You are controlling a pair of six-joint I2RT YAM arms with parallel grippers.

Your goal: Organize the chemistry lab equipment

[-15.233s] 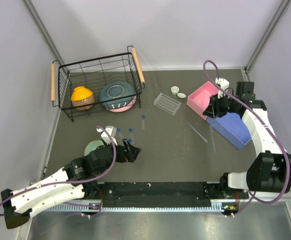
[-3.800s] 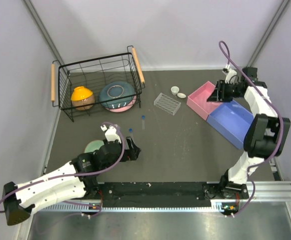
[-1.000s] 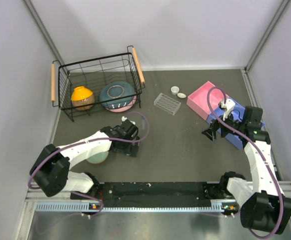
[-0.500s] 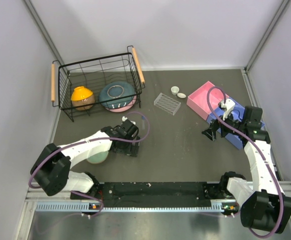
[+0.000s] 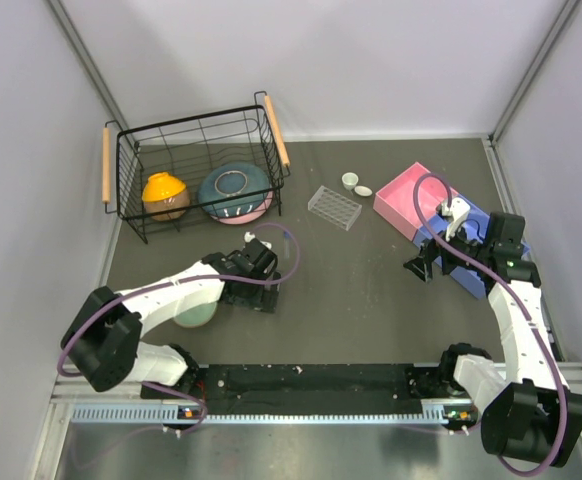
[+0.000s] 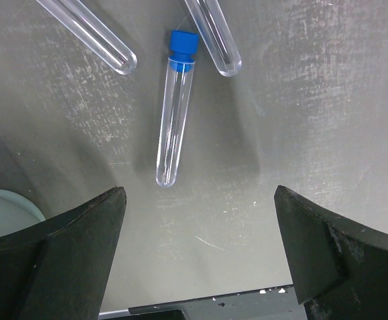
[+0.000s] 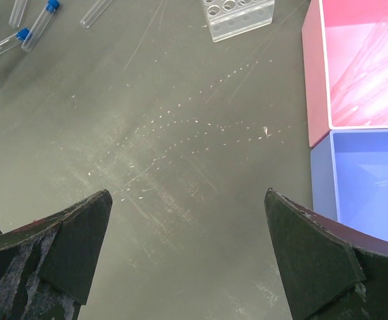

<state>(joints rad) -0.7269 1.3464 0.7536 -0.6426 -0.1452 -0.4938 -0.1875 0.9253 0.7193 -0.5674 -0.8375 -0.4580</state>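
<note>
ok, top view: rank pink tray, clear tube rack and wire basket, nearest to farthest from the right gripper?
1. pink tray, right side, just behind the right gripper
2. tube rack, centre back
3. wire basket, far back left

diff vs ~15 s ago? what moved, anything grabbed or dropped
Pipettes now lie in the pink tray; the two beside the blue tray are gone from the table. The right tool left the pink tray and pulled back, open and empty. The left tool turned and came down, open over a blue-capped tube. Tube rack, white cups and wire basket stayed.
</note>
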